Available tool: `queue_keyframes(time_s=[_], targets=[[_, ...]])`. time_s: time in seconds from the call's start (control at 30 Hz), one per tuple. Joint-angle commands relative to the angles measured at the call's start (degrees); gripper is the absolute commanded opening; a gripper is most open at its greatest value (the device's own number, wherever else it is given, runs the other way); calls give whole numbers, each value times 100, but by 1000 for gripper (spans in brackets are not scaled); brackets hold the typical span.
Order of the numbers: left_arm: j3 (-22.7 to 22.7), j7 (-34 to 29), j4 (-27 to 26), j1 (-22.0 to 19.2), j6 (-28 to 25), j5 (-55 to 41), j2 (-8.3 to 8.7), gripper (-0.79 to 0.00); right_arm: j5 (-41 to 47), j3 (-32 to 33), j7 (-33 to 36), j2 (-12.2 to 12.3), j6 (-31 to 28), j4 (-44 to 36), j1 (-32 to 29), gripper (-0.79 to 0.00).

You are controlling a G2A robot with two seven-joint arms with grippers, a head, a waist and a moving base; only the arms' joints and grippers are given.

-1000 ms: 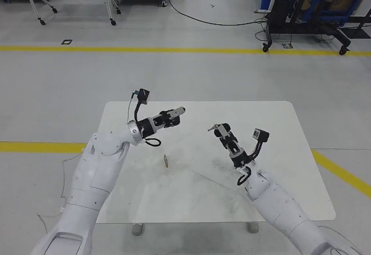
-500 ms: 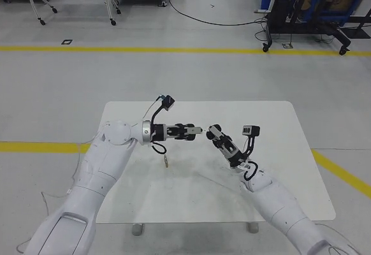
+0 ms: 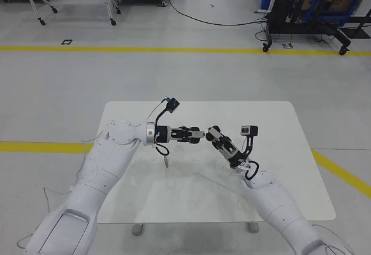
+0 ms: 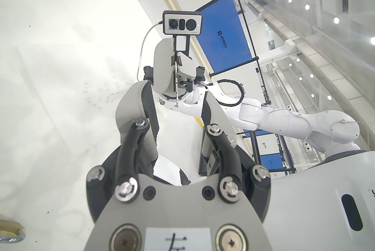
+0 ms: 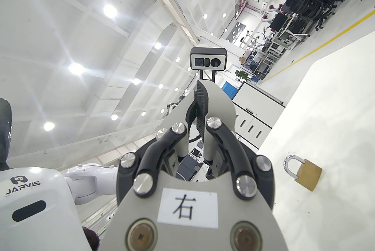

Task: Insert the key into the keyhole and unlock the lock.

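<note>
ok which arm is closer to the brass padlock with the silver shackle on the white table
Left. In the top view the left arm crosses just beyond the brass padlock, and the left gripper is out past it. The right gripper faces it there, farther from the padlock.

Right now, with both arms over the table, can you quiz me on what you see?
1. True or false: the lock is held in a gripper.
2. The left gripper is: A) open, B) shut, C) shut on the lock.
3. Fill in: the lock lies on the ___.

Key: 1 false; 2 A; 3 table.
</note>
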Motion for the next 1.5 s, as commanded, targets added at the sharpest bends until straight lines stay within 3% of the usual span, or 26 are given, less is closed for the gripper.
queue_keyframes(time_s=[0.0,0.03,0.1,0.23,0.3,0.73,0.77,0.8,1.0,1.27,1.4,1.47], targets=[[19,47,30,-17,10,56,3,-619,-4,40,72,-42,0,54,14,-785],[32,77,45,-24,29,86,4,-711,-12,67,102,-65,0,79,22,-785],[68,105,59,-42,63,155,4,-763,-28,117,165,-110,0,124,30,-785],[123,138,74,-61,105,186,2,-723,-95,220,274,-190,0,217,44,-785],[144,160,83,-72,119,202,2,-782,-136,274,318,-226,0,247,47,-785],[106,418,23,-33,10,202,44,-785,-293,649,600,-407,0,332,3,-782],[107,421,17,-31,8,202,47,-785,-303,674,632,-418,0,335,-1,-705],[106,433,15,-31,11,210,51,-785,-308,700,658,-429,0,340,-5,0],[-13,855,-69,-14,-182,464,102,-785,-351,766,713,-460,0,395,-13,0],[-13,855,-69,-14,-182,464,102,-785,-351,766,713,-460,0,395,-13,0],[111,1038,-266,11,254,1012,120,-785,-412,769,690,-455,50,367,-23,0],[54,898,-291,44,375,809,136,-785,-865,859,746,-389,199,318,-5,0]])
